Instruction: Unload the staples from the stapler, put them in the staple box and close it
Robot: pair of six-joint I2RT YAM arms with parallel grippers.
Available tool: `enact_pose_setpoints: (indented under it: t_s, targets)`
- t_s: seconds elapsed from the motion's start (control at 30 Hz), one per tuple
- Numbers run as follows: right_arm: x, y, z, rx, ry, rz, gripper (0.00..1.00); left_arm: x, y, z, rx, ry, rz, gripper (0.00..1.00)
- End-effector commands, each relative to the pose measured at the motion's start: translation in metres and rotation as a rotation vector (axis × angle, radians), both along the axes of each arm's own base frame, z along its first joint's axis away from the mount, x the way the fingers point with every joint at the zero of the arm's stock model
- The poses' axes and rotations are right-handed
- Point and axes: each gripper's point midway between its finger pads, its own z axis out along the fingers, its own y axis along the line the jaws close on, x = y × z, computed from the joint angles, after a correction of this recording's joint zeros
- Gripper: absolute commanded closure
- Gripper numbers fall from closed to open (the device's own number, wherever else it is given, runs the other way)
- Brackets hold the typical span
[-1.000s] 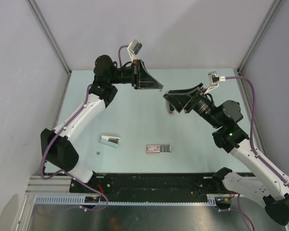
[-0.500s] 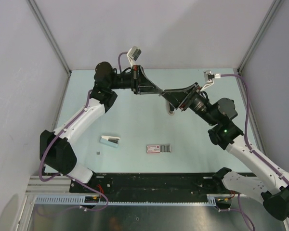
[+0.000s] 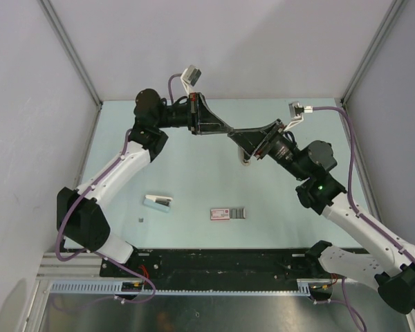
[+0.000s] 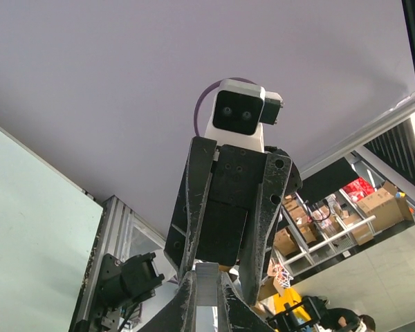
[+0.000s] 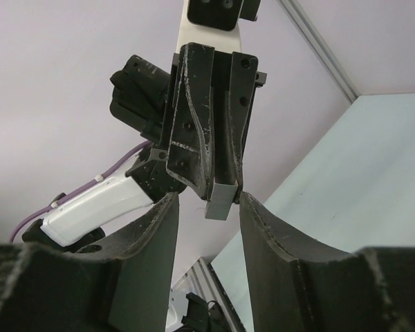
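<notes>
My left gripper point(image 3: 229, 129) is held up in the air at mid-table and is shut on the staples point(image 5: 219, 200), a small grey ridged block that sticks out past its fingertips point(image 4: 207, 285). My right gripper point(image 3: 236, 134) faces it tip to tip. It is open, with its jaws on either side of the staples point(image 5: 209, 198) and a gap showing on the left side. The stapler point(image 3: 159, 202), a pale bar with a dark strip, lies on the table at the front left, away from both grippers.
A pinkish-white small rectangle point(image 3: 222, 213) with a grey ridged block point(image 3: 239, 213) beside it lies at the front centre. A small pale item point(image 3: 247, 161) sits on the table under the right gripper. A tiny dark speck point(image 3: 141, 220) lies near the stapler.
The left gripper barely moved and the right gripper moved left. They now meet tip to tip, with the right jaws around the staples.
</notes>
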Motion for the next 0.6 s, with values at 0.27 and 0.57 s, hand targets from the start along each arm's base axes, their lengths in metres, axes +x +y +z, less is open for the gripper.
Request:
enact_pose_setpoints:
  t_s: [0.27, 0.57]
  targets:
    - [-0.0095, 0.0077, 0.0114, 0.004, -0.027, 0.038, 0.55, -0.0118, 0.0043, 0.0267, -0.049, -0.085, 0.004, 1.00]
    - [-0.0112, 0.0049, 0.0175, 0.019, -0.044, 0.029, 0.60, -0.0139, 0.0053, 0.0215, -0.044, -0.082, 0.005, 1.00]
